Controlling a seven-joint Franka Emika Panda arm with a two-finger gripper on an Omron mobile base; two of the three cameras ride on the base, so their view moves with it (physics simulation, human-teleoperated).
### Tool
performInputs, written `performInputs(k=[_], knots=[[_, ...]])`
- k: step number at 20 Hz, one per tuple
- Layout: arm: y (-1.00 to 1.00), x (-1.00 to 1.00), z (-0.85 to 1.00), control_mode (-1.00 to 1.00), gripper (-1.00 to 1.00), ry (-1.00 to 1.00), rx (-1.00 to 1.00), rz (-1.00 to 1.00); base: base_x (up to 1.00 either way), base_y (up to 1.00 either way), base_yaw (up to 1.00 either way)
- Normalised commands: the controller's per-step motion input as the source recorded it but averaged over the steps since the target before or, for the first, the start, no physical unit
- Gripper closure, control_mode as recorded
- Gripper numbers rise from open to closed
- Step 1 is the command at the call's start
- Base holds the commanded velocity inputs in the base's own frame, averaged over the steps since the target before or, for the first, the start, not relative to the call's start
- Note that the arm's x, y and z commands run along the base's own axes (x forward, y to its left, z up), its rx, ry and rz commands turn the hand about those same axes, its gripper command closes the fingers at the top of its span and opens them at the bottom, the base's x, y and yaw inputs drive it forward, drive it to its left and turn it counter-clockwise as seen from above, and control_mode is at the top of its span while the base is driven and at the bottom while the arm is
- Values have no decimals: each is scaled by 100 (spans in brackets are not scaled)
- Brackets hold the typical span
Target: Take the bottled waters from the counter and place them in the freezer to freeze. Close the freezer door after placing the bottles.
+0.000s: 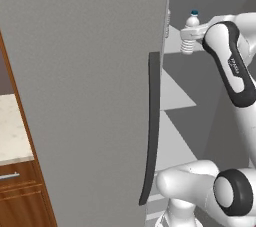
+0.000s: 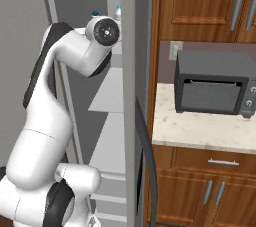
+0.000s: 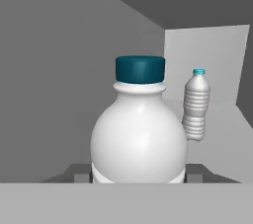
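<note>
- Held bottle (image 3: 139,134): clear ribbed plastic with a bulbous shoulder and a flat teal cap; it sits between the jaws, which are clenched on its middle. Its long axis runs upright, cap up.
- In the left base view the same held bottle (image 1: 190,33) shows inside the open freezer (image 1: 200,1) at the arm's tip, high up and upright.
- Second bottle (image 3: 196,104): slim, ribbed and clear with a teal cap; it stands upright beyond the jaws and to the right of the held bottle, on a white shelf (image 3: 217,114) inside the freezer.
- Freezer door (image 1: 85,91): flat matte grey panel, swung open, with a long dark curved bar handle (image 1: 151,131) running vertically.
- Bench (image 2: 200,128): beige speckled stone over brown wooden drawers, carrying a boxy grey toaster oven (image 2: 215,83).
</note>
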Motion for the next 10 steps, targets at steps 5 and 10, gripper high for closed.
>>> performInputs(k=[5,10], knots=[[0,25,0,-100,100,0,-10,10,0,0,0],[0,32,0,-100,100,2,-6,5,0,0,0]])
